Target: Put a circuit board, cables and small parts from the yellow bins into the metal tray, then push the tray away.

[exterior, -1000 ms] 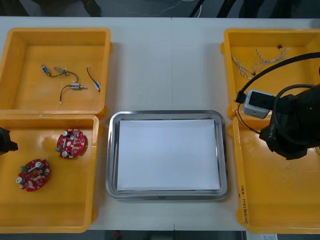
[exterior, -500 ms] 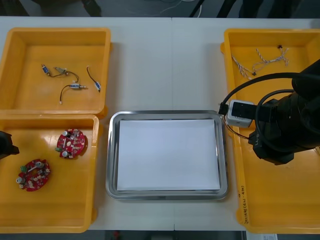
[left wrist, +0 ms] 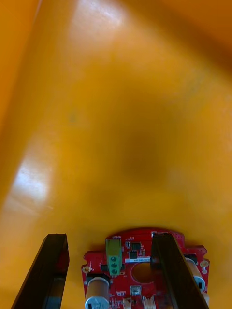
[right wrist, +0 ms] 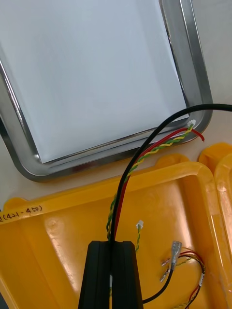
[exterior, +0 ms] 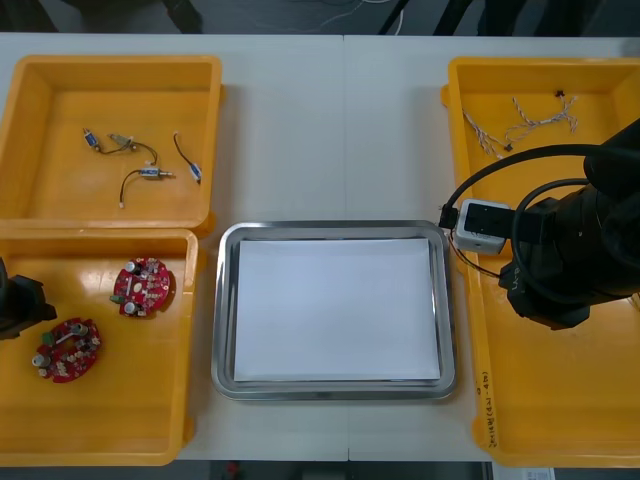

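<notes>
Between the left fingers (left wrist: 53, 270), spread open: a round red circuit board (left wrist: 140, 270), flat on the floor of the near left yellow bin (exterior: 120, 410). One finger overlaps the board's edge, the other stands clear of it. Board is round, so no long axis. Its green terminal block (left wrist: 113, 252) sits on the fingertip side. Print on the board is too small to read. Second circuit board (exterior: 143, 285) lies apart from those fingers, same bin.

Right fingers (right wrist: 101, 275) are closed on a cable bundle (right wrist: 121, 193): black, red, twisted yellow-green. Long axis runs straight out from the fingertips, over the rim of the near right yellow bin (right wrist: 67, 227). Free ends with a white connector (right wrist: 193, 123) point onto the corner rim of the metal tray (right wrist: 87, 155), which is white inside. Handwriting (right wrist: 21, 212) on that bin's rim looks like "(421-450)", not certain. Loose red and yellow cables (right wrist: 186, 258) lie just beside the right fingers.
</notes>
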You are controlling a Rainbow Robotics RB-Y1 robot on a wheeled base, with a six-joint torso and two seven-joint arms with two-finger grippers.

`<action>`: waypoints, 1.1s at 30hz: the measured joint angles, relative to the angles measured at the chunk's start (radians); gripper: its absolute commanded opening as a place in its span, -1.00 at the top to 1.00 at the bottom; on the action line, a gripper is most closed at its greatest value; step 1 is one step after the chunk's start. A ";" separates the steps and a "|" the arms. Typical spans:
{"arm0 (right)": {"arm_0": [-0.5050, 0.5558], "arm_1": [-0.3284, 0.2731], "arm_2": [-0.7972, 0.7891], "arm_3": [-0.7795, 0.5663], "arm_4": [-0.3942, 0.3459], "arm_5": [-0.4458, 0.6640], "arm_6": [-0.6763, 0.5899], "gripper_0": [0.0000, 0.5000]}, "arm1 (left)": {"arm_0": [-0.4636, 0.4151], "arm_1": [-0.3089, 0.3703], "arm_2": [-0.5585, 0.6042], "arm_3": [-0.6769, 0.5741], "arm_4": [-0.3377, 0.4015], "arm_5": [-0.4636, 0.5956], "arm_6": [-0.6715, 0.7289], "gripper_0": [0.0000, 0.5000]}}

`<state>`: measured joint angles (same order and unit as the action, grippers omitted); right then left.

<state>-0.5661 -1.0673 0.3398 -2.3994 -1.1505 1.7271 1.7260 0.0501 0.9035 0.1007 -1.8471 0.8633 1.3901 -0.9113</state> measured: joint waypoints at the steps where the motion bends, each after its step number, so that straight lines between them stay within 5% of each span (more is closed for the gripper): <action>1: 0.000 0.000 0.000 0.000 0.001 0.000 0.000 1.00 | 0.000 0.000 -0.005 0.001 0.000 -0.010 0.000 -1.00; 15: -0.001 0.000 0.000 0.000 0.003 0.001 0.000 1.00 | 0.075 0.000 -0.009 0.000 -0.003 -0.120 0.000 -1.00; 33: -0.001 0.000 0.000 0.000 0.003 0.034 0.000 1.00 | 0.094 0.000 -0.009 -0.004 -0.003 -0.128 -0.001 -1.00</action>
<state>-0.5668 -1.0673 0.3398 -2.3997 -1.1479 1.7616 1.7260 0.1439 0.9035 0.0913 -1.8512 0.8600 1.2624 -0.9127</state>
